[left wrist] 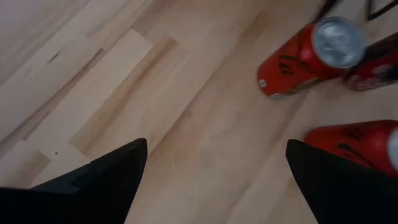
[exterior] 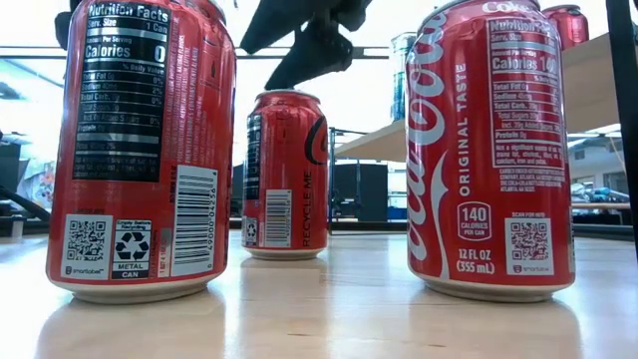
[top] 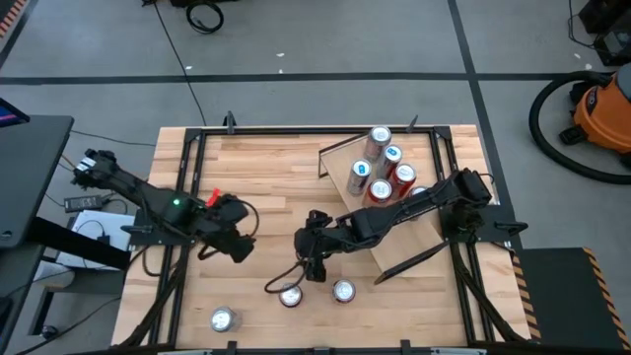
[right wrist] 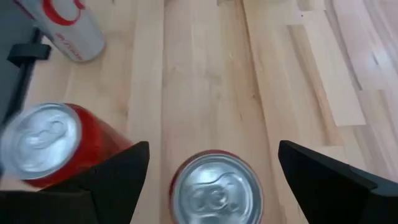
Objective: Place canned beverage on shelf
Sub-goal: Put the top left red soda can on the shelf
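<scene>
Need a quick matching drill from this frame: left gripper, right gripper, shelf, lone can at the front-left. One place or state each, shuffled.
Column one:
1. left gripper
2. right gripper
3. shelf
4. front-left can

Column two:
A. carries several cans
B. open, above a red can
C. stands apart from the other cans
D. open, over bare wood

Pairs: 1-D, 2-B, 3-A, 4-C

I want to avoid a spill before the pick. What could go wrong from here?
1. The open right claw hangs over one red can, but a second red can stands close beside it; a finger coming down could knock it over.
2. The shelf already holds several cans, so the new one may bump them.
3. The left claw waits nearby, open, and the arms might cross.
</scene>
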